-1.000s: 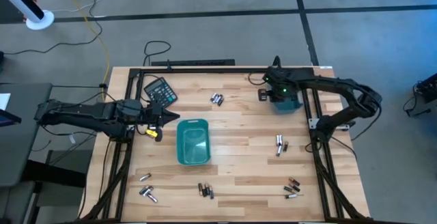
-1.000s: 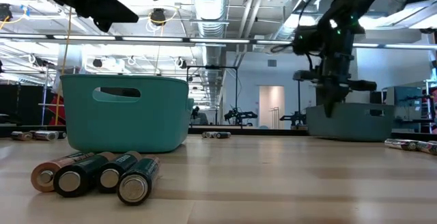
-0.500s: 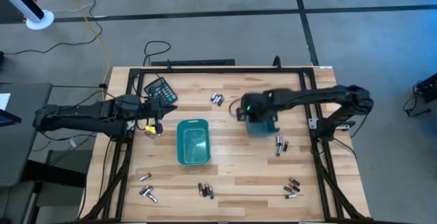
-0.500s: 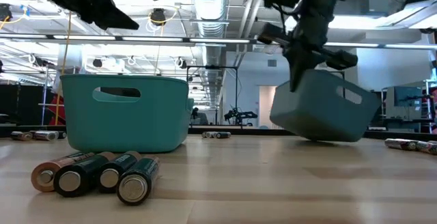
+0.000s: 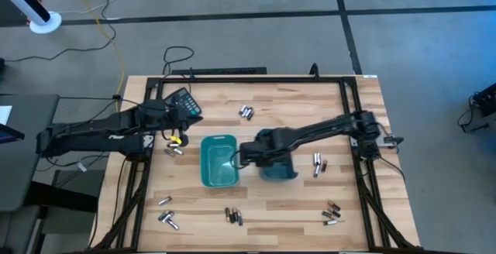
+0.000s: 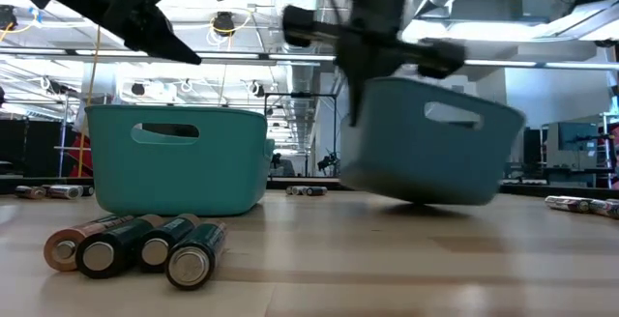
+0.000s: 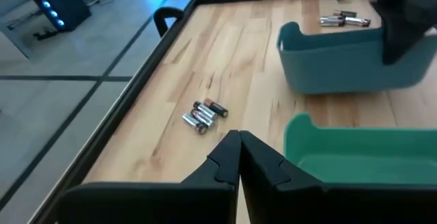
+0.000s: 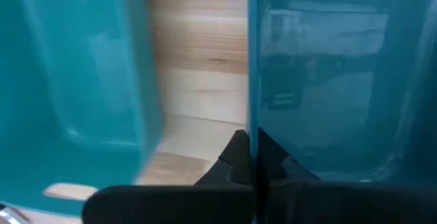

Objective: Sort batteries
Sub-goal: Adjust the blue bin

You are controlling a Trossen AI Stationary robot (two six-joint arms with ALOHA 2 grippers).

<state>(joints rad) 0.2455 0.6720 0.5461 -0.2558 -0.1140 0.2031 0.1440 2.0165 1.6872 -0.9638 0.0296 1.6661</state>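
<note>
Right gripper [image 5: 246,155] pinches the darker teal bin [image 5: 277,163] by its left wall, tilted and just right of the lighter bin [image 5: 218,161]; left gripper [image 5: 180,128], shut and empty, is nearer the calculator than the batteries [image 5: 173,150] just near-side.

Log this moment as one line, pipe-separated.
task: sort batteries | right gripper: shut on darker bin wall, bin beside teal bin | left gripper: shut, empty, near calculator
</note>
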